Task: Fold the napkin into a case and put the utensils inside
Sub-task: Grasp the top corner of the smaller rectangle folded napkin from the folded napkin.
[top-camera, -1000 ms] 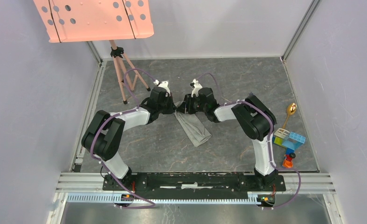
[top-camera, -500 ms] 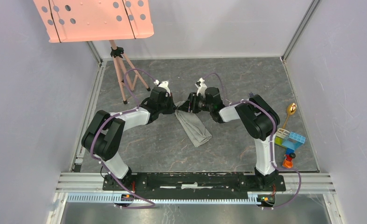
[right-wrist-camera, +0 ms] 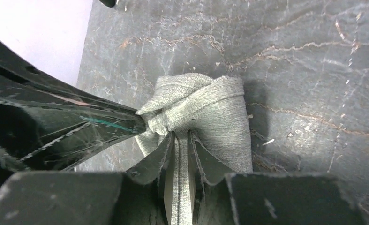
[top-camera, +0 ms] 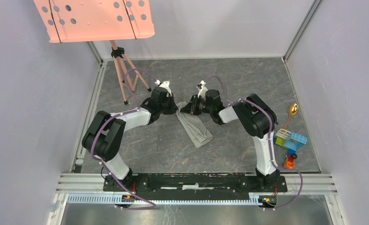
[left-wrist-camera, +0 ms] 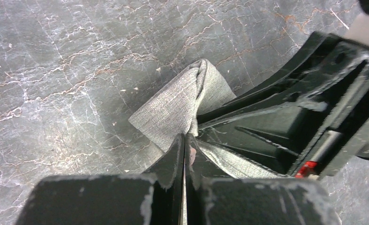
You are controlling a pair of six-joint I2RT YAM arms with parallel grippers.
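Observation:
The napkin [top-camera: 197,129] lies mid-table as a narrow grey folded strip, running from the grippers toward the near right. Both grippers meet at its far end. My left gripper [top-camera: 176,108] [left-wrist-camera: 185,137] is shut on a thin edge of the napkin [left-wrist-camera: 182,101]. My right gripper [top-camera: 186,108] [right-wrist-camera: 181,133] is shut on a bunched fold of the napkin [right-wrist-camera: 215,112], and cloth shows between its jaws. The two grippers nearly touch. A spoon [top-camera: 292,110] with a gold bowl lies at the right edge, away from both grippers.
Colourful toy blocks [top-camera: 291,139] and a small red-orange toy [top-camera: 290,161] sit just below the spoon. A salmon-pink perforated panel [top-camera: 95,18] stands on a tripod [top-camera: 121,77] at the far left. Enclosure walls close in the table on three sides.
The right gripper drew back slightly with its jaws wider, then closed on the napkin's end beside the left gripper. The left arm and the napkin strip have stayed put.

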